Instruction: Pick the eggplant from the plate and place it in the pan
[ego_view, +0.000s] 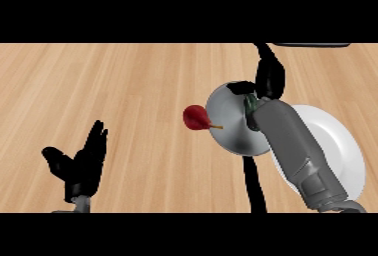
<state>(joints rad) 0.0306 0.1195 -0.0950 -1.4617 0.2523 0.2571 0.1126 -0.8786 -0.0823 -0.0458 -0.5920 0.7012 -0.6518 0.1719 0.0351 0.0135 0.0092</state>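
The grey pan (230, 122) lies right of the counter's middle, its black handle (255, 187) pointing toward me. A white plate (336, 145) sits just right of it, partly under my right forearm, and no eggplant shows on it. My right hand (270, 76) hangs over the pan's far rim, fingers curled. A dark shape with a green cap (251, 103), apparently the eggplant, peeks out under its wrist; most of it is hidden. My left hand (83, 162) rests open at the lower left, fingers up.
A red fruit with a short stem (196, 117) sits against the pan's left rim. The edge of a dark object (310, 45) shows at the top right. Bare wooden counter stretches across the left and far side.
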